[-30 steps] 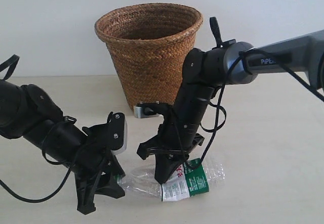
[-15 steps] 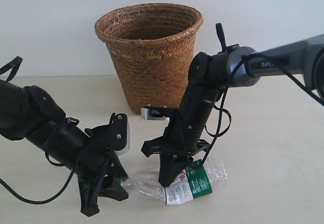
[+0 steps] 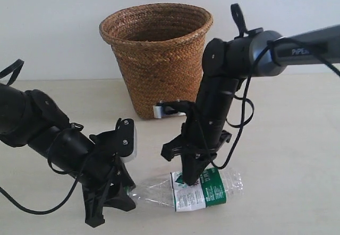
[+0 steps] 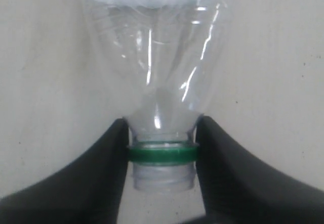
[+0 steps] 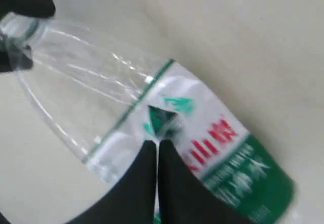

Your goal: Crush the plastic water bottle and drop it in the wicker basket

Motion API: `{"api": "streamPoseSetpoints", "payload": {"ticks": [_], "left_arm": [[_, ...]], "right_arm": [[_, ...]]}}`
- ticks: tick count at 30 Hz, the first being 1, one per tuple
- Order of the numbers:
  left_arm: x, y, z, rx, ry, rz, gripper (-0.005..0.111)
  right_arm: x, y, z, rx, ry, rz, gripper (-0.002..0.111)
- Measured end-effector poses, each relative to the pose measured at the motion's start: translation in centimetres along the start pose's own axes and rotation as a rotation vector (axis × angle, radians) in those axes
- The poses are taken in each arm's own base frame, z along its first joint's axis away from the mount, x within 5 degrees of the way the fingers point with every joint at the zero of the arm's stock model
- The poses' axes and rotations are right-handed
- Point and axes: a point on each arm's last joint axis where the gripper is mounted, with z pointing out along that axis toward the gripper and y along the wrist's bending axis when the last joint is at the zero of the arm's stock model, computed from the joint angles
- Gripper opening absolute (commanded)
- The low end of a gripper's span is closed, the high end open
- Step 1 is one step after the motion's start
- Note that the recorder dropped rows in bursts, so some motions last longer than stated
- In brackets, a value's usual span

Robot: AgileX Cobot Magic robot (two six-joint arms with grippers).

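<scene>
Exterior view: on the pale table [image 3: 287,139] the wicker basket [image 3: 156,54] stands upright at the back. In front of it, apart from it, the plastic water bottle [image 3: 199,190] lies on its side (white-and-green label, red characters). The left gripper [image 4: 162,153] clamps its green-ringed neck. The right gripper [image 5: 157,150], fingers pressed together, moves tip-down above the label.

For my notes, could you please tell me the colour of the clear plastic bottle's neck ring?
The neck ring is green; clearest in the left wrist view.
</scene>
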Motion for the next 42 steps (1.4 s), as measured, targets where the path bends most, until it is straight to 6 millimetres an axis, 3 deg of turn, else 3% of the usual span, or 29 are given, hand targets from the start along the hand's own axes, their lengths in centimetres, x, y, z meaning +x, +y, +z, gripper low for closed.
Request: {"api": "streamPoseSetpoints", "payload": {"ticks": [7, 11, 23, 42], "left_arm": [[0.1, 0.0, 0.0, 0.002, 0.01, 0.015, 0.004], [0.1, 0.0, 0.0, 0.003, 0.012, 0.017, 0.004], [0.1, 0.0, 0.0, 0.004, 0.012, 0.018, 0.004], [0.1, -0.1, -0.1, 0.006, 0.014, 0.023, 0.004]], "right_arm": [[1.3, 1.3, -5.2, 0.102, -0.09, -0.088, 0.0], [1.6, 1.7, -6.2, 0.118, -0.107, -0.108, 0.0], [3.4, 0.6, -3.3, 0.126, 0.022, -0.096, 0.0], [2.4, -1.8, 2.4, 0.058, 0.131, -0.034, 0.0]]}}
